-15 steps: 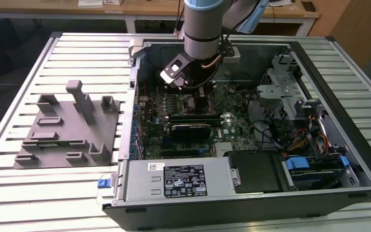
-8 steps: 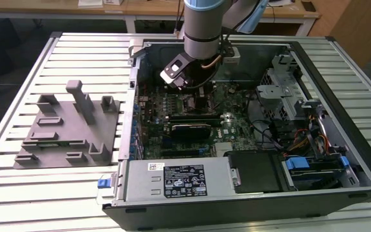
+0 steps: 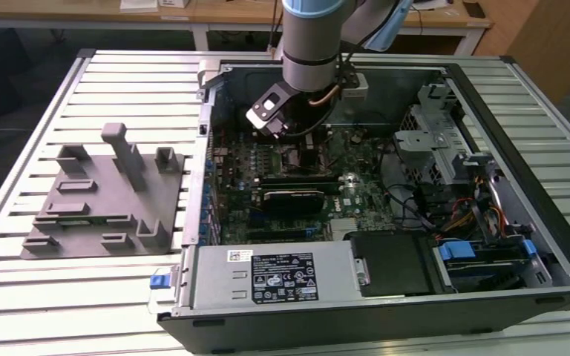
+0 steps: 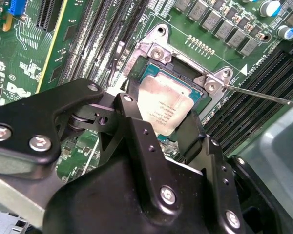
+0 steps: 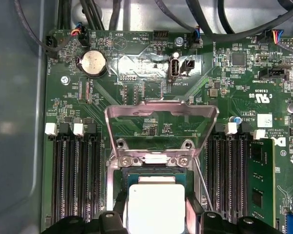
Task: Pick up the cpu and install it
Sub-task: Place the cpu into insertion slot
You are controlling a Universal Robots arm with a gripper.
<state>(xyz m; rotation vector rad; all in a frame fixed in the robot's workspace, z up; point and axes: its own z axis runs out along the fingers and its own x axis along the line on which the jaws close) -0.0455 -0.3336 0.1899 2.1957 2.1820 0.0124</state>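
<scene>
End effector (image 4: pixel 163 106) tight on the cpu (image 4: pixel 167 97) over the socket (image 4: pixel 158 51) (first wrist view: raised frame (image 5: pixel 136 110))

The arm (image 3: pixel 310 44) is a round silvery-grey tube with a pale blue band further up from the gripper. A copper-coloured cable (image 3: pixel 317 100) loops just above the gripper, beside a black-and-white camera block (image 3: pixel 268 111). The gripper (image 4: pixel 161 114) is matte black, built of angular plates and pivoting links fastened with silver screws (image 4: pixel 167 195), and small holes run along its flat fingers (image 4: pixel 136 122).
</scene>
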